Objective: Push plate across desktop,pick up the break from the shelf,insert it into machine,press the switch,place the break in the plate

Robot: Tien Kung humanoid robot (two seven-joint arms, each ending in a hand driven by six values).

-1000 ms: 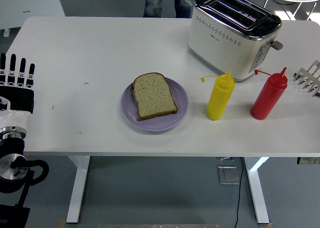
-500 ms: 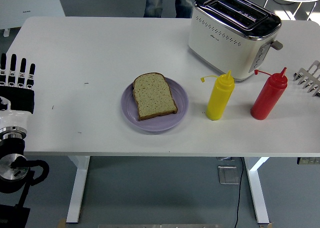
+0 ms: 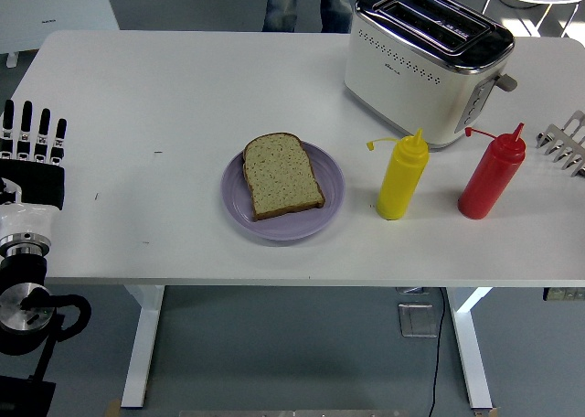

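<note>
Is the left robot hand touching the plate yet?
Apart. Head view shows the left robot hand at the table's left edge, bare white tabletop between it and the purple plate.

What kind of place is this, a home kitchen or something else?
Probably a lab or office test area, not a home kitchen: the toaster and the plate with bread sit on a plain white desk-style table, with a robot's left hand at its edge.

Lab or office: white desk [image 3: 183, 88], grey floor, radiator [image 3: 55, 10].
</note>
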